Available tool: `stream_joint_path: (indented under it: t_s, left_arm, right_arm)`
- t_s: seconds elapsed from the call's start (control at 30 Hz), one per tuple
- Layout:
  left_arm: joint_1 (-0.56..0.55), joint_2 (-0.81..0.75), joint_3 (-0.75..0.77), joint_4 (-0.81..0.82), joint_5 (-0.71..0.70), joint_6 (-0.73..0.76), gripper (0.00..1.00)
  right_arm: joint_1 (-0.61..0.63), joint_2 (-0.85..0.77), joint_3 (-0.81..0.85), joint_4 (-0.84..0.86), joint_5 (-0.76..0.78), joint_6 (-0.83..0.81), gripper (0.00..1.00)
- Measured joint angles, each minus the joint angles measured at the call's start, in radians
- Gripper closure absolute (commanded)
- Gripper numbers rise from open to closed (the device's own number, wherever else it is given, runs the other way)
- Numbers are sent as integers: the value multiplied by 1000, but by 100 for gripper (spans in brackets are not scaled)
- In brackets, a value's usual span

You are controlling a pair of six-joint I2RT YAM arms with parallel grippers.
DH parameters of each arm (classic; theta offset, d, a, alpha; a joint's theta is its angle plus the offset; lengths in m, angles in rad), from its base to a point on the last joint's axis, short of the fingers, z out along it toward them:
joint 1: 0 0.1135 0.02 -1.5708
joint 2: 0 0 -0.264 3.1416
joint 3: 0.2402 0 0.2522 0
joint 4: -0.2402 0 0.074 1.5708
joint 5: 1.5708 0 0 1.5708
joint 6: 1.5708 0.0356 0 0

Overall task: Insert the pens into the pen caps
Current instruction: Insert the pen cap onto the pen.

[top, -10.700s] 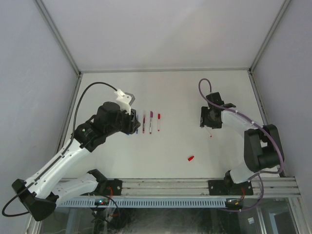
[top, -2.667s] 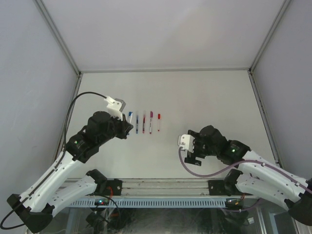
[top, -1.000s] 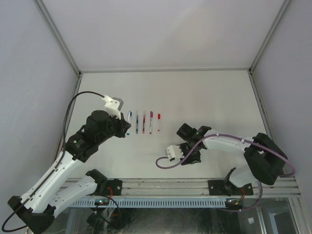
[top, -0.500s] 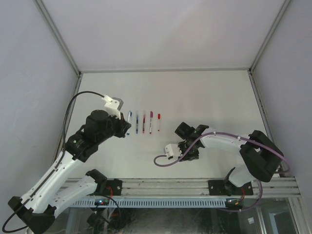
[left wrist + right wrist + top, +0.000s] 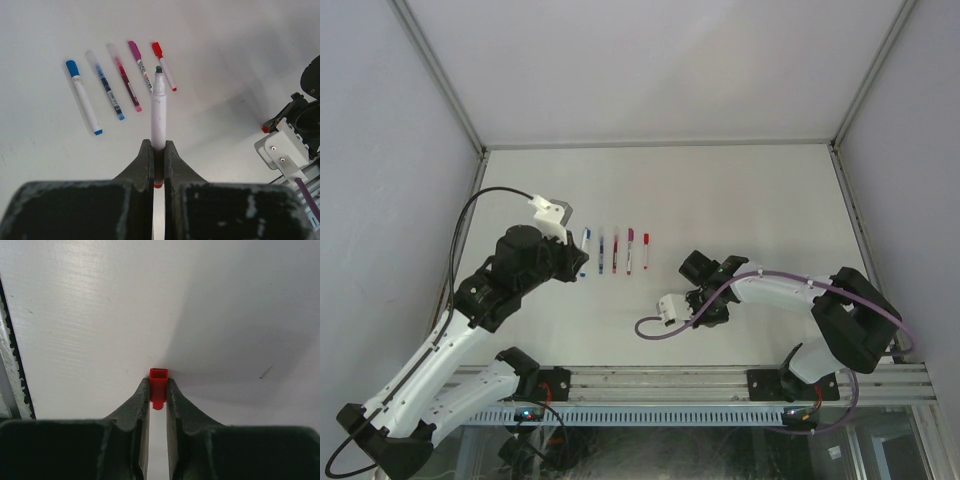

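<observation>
My left gripper is shut on a pen, a white barrel with a dark bare tip pointing away and a red end between the jaws. It hovers left of a row of several pens lying on the white table; in the left wrist view these have blue, dark red, magenta and red ends. My right gripper is down at the table's front middle, shut on a small red pen cap with its open end facing away. From above, that gripper hides the cap.
A purple cable loops from the right wrist onto the table. The right wrist's white camera block shows at the edge of the left wrist view. A metal rail runs along the near edge, and grey walls enclose the table.
The right gripper's jaws have closed onto the red cap, after the right arm settled slightly left over it. The left arm and its pen have not moved.
</observation>
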Motion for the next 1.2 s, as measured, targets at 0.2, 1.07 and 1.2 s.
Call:
stream_joint_path:
  t_s: [0.2,1.07,1.2]
  left_arm:
    - [2,0,0,0,0,0,100]
    - [26,-8,0,3,10,-9,100]
    - [27,-8,0,4,-11,-14,100]
  right_arm:
    - [0,-6,0,3,-3,52,100]
    - [-162,-277,-13,369,1,1126,100]
    - [-259,-301,-13,352,11,1231,100]
